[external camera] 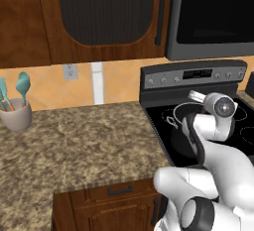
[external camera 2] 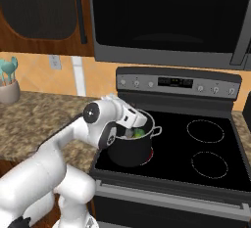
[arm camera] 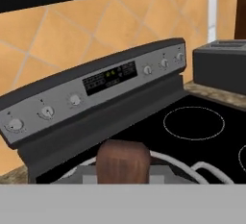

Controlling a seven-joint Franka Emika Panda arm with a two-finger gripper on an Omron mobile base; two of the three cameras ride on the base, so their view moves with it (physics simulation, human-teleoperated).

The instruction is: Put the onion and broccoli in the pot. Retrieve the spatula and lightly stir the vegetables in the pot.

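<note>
The dark grey pot [external camera 2: 128,151] stands on the stove's front left burner, and its rim [external camera: 184,107] also shows behind my wrist. Inside it lies the green broccoli [external camera 2: 140,133]. The onion is hidden by my hand and the pot wall. My gripper [external camera 2: 130,124] hangs over the pot's mouth, pointing forward towards the stove's back panel. It is shut on the spatula [arm camera: 123,162], whose brown wooden handle end stands between the fingers in the hand view. The blade is hidden below. The pot's pale rim [arm camera: 169,160] curves just behind the handle.
A beige holder with teal utensils [external camera: 16,114] stands at the counter's back left. The stove's control panel [arm camera: 96,86] and the microwave [external camera 2: 166,16] rise behind and above the pot. A dark toaster [arm camera: 218,65] sits right of the stove. Burner rings [external camera 2: 206,131] lie to the right.
</note>
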